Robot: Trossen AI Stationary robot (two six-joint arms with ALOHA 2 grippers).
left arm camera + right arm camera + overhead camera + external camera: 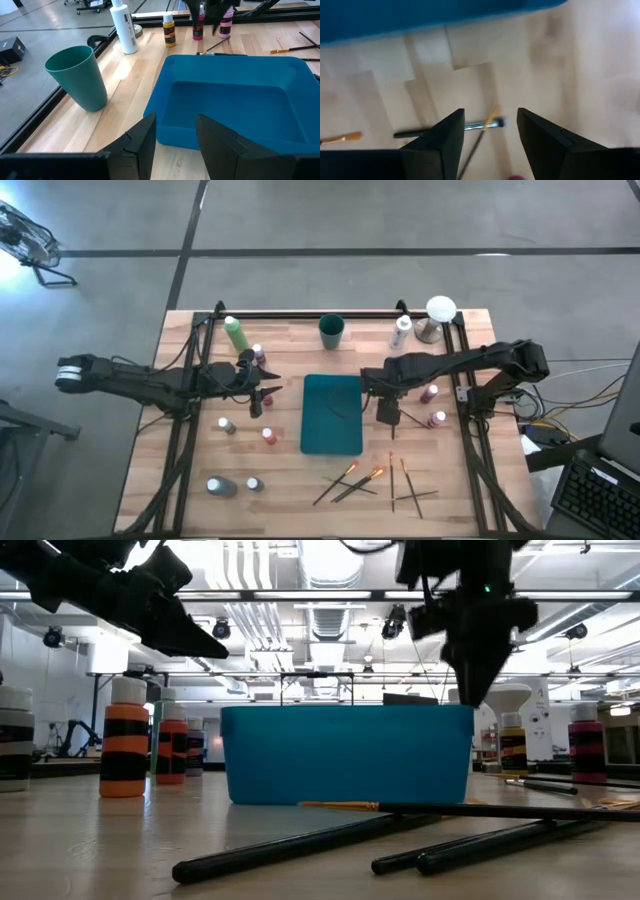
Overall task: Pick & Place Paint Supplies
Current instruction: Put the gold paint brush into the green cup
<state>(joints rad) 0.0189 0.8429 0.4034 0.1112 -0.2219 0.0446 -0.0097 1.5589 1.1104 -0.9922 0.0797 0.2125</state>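
Several thin brushes lie crossed on the table's near part, right of centre. Small white-capped paint bottles stand on both sides of the teal tray: two at the right, others at the left. A light-green bottle stands at the far left. My right gripper hangs open just right of the tray, pointing down above brushes on the table. In its wrist view a dark brush with a metal ferrule lies below its fingers. My left gripper waits open left of the tray, holding nothing.
A green cup, a white bottle and a white-domed object on a stand stand along the far edge. Two more bottles stand near the front left. Black rails run along both table sides.
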